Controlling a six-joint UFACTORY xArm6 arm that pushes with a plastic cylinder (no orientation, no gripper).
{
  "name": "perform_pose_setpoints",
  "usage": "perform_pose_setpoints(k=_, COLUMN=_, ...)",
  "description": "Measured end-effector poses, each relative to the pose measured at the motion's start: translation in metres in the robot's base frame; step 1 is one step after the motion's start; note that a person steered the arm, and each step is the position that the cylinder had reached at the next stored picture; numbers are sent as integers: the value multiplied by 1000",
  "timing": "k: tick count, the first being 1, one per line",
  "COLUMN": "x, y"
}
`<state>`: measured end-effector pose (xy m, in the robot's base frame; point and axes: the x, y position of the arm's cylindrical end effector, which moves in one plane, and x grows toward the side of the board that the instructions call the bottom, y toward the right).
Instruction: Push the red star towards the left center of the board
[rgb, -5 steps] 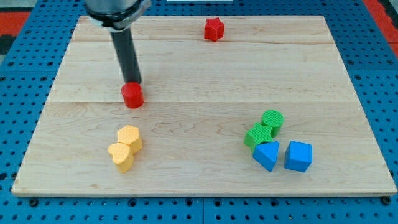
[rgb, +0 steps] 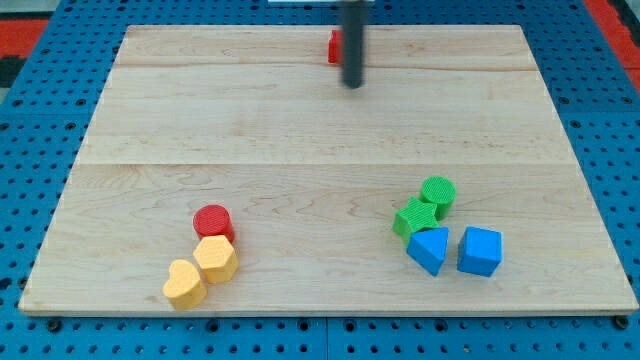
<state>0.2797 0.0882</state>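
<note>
My tip (rgb: 352, 85) rests bare on the board, holding nothing, with the red star (rgb: 334, 46) just behind it toward the view's top-left, partly hidden. I judge this the approach step; next I must get round to the star's right side.

Red blocks (rgb: 213, 221) two, yellow (rgb: 215, 259) two, green (rgb: 437, 192) two, blue (rgb: 479, 250) two.

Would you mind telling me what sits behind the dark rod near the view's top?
The red star sits behind the rod: only its left edge shows, the rest being covered. My tip rests on the board just below the star. Whether they touch is unclear.
</note>
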Motion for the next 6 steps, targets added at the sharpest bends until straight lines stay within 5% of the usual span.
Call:
perform_pose_setpoints(k=1, x=-52, y=21)
perform_pose_setpoints(k=3, x=-16, y=-136)
perform_pose_setpoints(k=5, x=-44, y=-178)
perform_pose_setpoints(k=6, x=19, y=-215)
